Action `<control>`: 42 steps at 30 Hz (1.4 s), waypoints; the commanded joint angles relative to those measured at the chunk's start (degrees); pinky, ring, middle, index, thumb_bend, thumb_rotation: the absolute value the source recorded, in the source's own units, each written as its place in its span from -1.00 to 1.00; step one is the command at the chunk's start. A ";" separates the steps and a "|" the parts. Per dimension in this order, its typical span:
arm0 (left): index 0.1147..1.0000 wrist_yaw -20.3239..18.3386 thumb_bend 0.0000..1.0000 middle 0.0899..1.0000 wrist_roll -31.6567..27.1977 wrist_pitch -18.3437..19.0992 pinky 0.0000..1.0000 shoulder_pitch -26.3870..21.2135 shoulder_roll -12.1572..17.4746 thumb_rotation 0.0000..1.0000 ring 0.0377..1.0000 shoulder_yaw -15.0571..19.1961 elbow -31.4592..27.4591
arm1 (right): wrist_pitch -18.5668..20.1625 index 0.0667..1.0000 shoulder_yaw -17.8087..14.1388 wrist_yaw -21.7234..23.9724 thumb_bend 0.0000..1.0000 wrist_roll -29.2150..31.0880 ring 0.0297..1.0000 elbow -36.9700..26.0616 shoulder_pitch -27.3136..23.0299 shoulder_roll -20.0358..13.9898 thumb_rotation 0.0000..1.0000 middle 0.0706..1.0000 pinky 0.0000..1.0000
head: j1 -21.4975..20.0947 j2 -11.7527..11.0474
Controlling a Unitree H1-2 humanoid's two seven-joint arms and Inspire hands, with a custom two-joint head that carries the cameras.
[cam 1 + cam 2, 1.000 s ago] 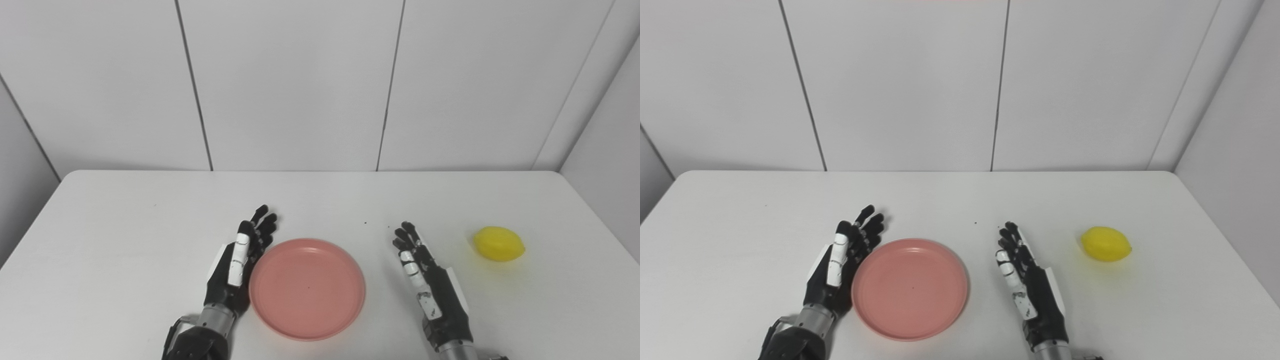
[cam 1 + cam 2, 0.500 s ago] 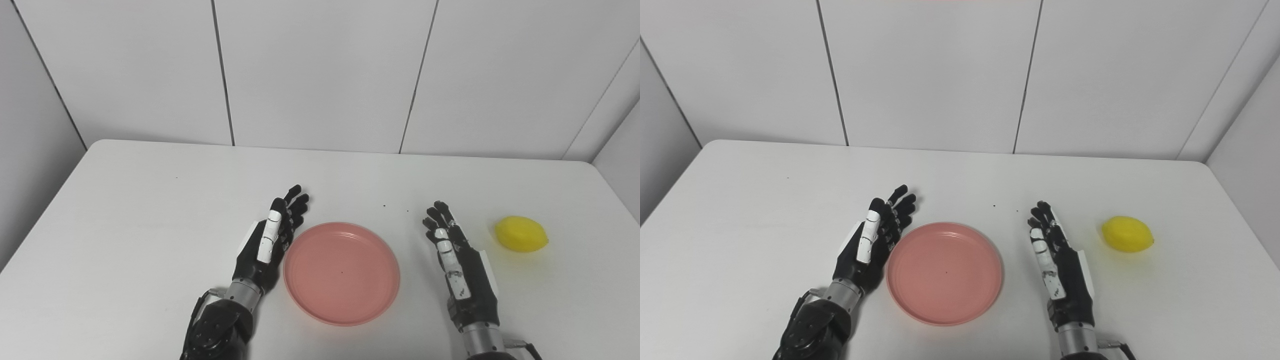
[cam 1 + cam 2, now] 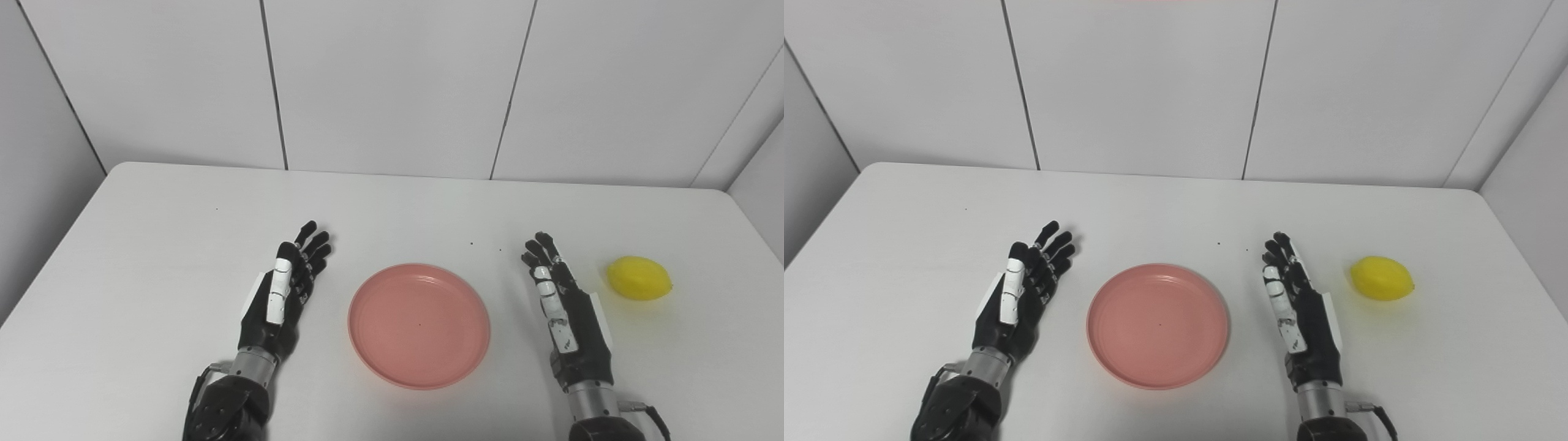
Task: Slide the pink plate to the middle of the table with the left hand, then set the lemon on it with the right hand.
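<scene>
The pink plate [image 3: 419, 324] lies empty near the middle of the white table [image 3: 153, 245], toward its front. My left hand [image 3: 283, 296] stands on edge a short gap to the plate's left, open, fingers straight, touching nothing. My right hand [image 3: 566, 308] stands on edge to the plate's right, open as well, holding nothing. The yellow lemon [image 3: 639, 278] rests on the table at the right, a little beyond and to the right of my right hand, apart from it.
White wall panels [image 3: 392, 86] stand behind the table's far edge. The table's right edge [image 3: 756, 226] runs close past the lemon. A few small dark specks [image 3: 471, 244] mark the tabletop beyond the plate.
The camera has shifted, so the whole scene sits differently. My left hand has drawn away leftward from the plate's rim, which it was touching. The plate has slid a little to the right, and my right hand has moved slightly right and forward; the lemon stays put.
</scene>
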 commanded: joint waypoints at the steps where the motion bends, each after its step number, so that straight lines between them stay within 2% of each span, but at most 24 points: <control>1: 0.92 -0.59 0.51 0.92 -1.39 0.45 0.98 0.74 0.65 1.00 0.90 0.27 -2.43 | -1.87 0.86 -0.73 -0.53 0.25 -0.68 0.84 -1.94 -2.31 -0.81 0.71 0.83 0.99 | -0.41 0.00; 3: 0.90 -0.52 0.49 0.92 -2.01 0.64 0.98 1.86 1.13 1.00 0.91 0.65 -3.67 | -2.94 0.88 -0.98 -0.92 0.25 -2.46 0.89 -1.65 -3.12 -1.63 0.72 0.85 1.00 | -0.79 0.05; 7: 0.91 -0.63 0.48 0.92 -3.10 1.50 1.00 3.16 1.81 1.00 0.92 1.19 -5.59 | -3.37 0.83 -1.61 -2.49 0.29 -6.91 0.87 -2.08 -4.96 -3.56 0.63 0.81 0.96 | -2.11 0.15; 9: 0.91 -0.51 0.48 0.92 -3.31 1.80 1.00 3.43 2.09 1.00 0.92 1.16 -6.14 | -1.72 0.81 -2.22 -3.24 0.28 -9.97 0.85 -3.15 -6.28 -4.97 0.63 0.78 0.93 | -2.78 0.07; 12: 0.91 -0.48 0.49 0.92 -3.25 1.50 1.00 3.42 2.44 1.00 0.92 0.94 -5.93 | -0.11 0.78 -3.15 -3.90 0.28 -13.50 0.76 -3.86 -8.06 -6.87 0.46 0.73 0.77 | -3.13 0.06; 13: 0.91 -0.64 0.49 0.92 -3.12 1.15 1.00 3.37 2.64 1.00 0.93 0.79 -5.47 | 2.03 0.78 -3.41 -3.02 0.28 -15.34 0.76 -4.60 -8.79 -8.89 0.42 0.73 0.76 | -3.05 0.00; 14: 0.92 -0.72 0.49 0.92 -3.01 0.93 1.00 3.32 2.77 1.00 0.92 0.68 -5.11 | 3.52 0.78 -3.70 -2.23 0.33 -16.52 0.77 -5.00 -9.42 -10.62 0.28 0.74 0.74 | -2.97 -0.02; 16: 0.92 -0.80 0.49 0.92 -2.87 0.68 1.00 3.24 3.03 1.00 0.92 0.57 -4.57 | 5.79 0.78 -4.06 -0.55 0.37 -18.58 0.77 -5.50 -10.55 -14.19 0.18 0.74 0.74 | -2.81 0.10; 18: 0.92 -0.67 0.49 0.92 -3.24 0.93 1.00 3.30 3.05 1.00 0.92 0.75 -4.77 | 5.67 0.77 -4.45 -0.06 0.43 -20.53 0.77 -4.99 -11.39 -17.35 -0.02 0.74 0.74 | -2.93 0.05; 21: 0.91 -0.42 0.48 0.92 -3.57 1.28 0.99 3.46 3.01 1.00 0.91 1.12 -5.27 | 5.99 0.72 -4.65 0.36 0.51 -23.11 0.72 -4.24 -12.22 -20.96 -0.19 0.68 0.69 | -3.05 -0.01; 24: 0.92 -0.37 0.48 0.92 -4.00 1.70 1.00 3.49 3.21 1.00 0.92 1.40 -5.65 | 10.56 0.68 -4.14 2.82 0.61 -27.71 0.67 -4.89 -12.87 -24.85 -0.18 0.67 0.55 | -3.50 0.03; 26: 0.93 -0.33 0.48 0.93 -4.26 1.87 1.00 3.44 3.27 1.00 0.92 1.54 -5.75 | 12.91 0.66 -4.29 4.80 0.65 -28.70 0.66 -5.32 -13.15 -26.85 -0.20 0.67 0.51 | -3.77 -0.05; 27: 0.93 -0.33 0.49 0.93 -4.36 1.93 1.00 3.42 3.29 1.00 0.92 1.58 -5.77 | 13.74 0.65 -4.45 5.70 0.68 -28.90 0.66 -5.47 -13.27 -27.62 -0.28 0.67 0.49 | -3.77 -0.05; 31: 0.93 -0.69 0.49 0.93 -4.74 1.70 1.00 3.40 3.69 1.00 0.93 1.87 -5.47 | 16.56 0.64 -4.70 8.17 0.75 -30.91 0.62 -5.56 -13.61 -30.14 -0.43 0.67 0.41 | -5.67 -0.35; 33: 0.94 -0.85 0.47 0.93 -5.35 1.61 1.00 3.34 3.98 1.00 0.93 2.20 -5.20 | 17.54 0.64 -5.07 8.76 0.79 -30.80 0.63 -5.19 -13.77 -30.68 -0.53 0.68 0.41 | -8.12 -0.69; 38: 0.91 -1.88 0.49 0.91 -6.96 0.79 0.98 3.25 5.21 1.00 0.91 3.05 -3.75 | 18.96 0.65 -4.61 9.59 0.81 -32.25 0.63 -4.19 -13.72 -31.30 -0.50 0.68 0.42 | -11.33 -1.32; 39: 0.91 -2.35 0.50 0.91 -7.27 0.20 0.97 3.16 5.54 1.00 0.91 3.40 -2.90 | 19.68 0.65 -4.47 9.88 0.81 -32.58 0.63 -3.97 -13.67 -31.26 -0.50 0.68 0.42 | -13.11 -1.55; 42: 0.84 -3.33 0.60 0.87 -8.21 -0.83 0.92 2.90 6.29 0.98 0.88 4.27 -0.74 | 21.44 0.66 -4.04 10.57 0.82 -33.13 0.64 -3.54 -13.42 -31.24 -0.46 0.70 0.42 | -14.36 -1.72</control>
